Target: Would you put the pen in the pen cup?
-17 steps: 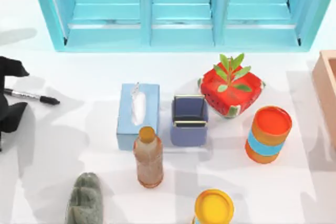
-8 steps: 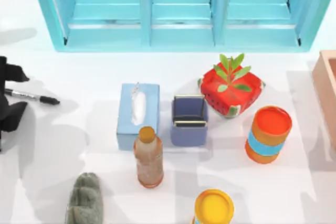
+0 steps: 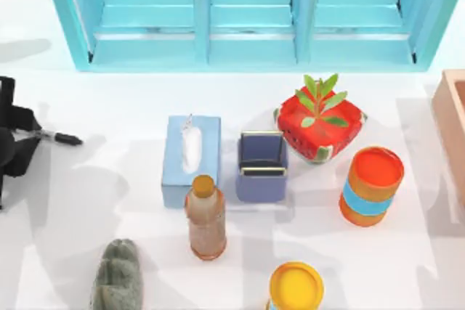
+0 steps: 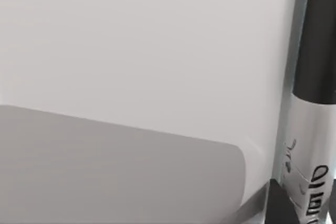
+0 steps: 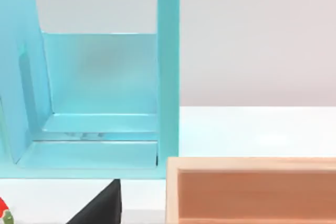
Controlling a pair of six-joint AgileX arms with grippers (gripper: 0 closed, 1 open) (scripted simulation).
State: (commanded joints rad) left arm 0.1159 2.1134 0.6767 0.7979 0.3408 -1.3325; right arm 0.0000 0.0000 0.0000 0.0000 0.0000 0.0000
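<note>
- Since the earlier top views, the left gripper has moved in over the pen, so that less of the pen's length shows past it; the pen's tapered black tip lies at the same spot on the table, and nothing else there has shifted.
- The left gripper sits at the table's far left edge, with its dark fingers standing on either side of the pen's near end.
- Whether the jaws have closed on the pen or merely straddle it cannot be told from these views.
- In the left wrist view the pen runs close along one edge, its black section meeting the silver-grey printed middle, with bare white table beside it.
- The pen lies flat on the table, well apart from the pen cup.
- The pen cup stands upright near the middle of the table, its dark hollow open upward, between the tissue box on its left and the orange cylinder farther right.
- A red planter with green leaves stands just behind and to the right of the cup; a bottle stands in front of the tissue box.
- The right wrist view looks at the blue shelf unit and a wooden box; the right arm's jaws cannot be judged.
</note>
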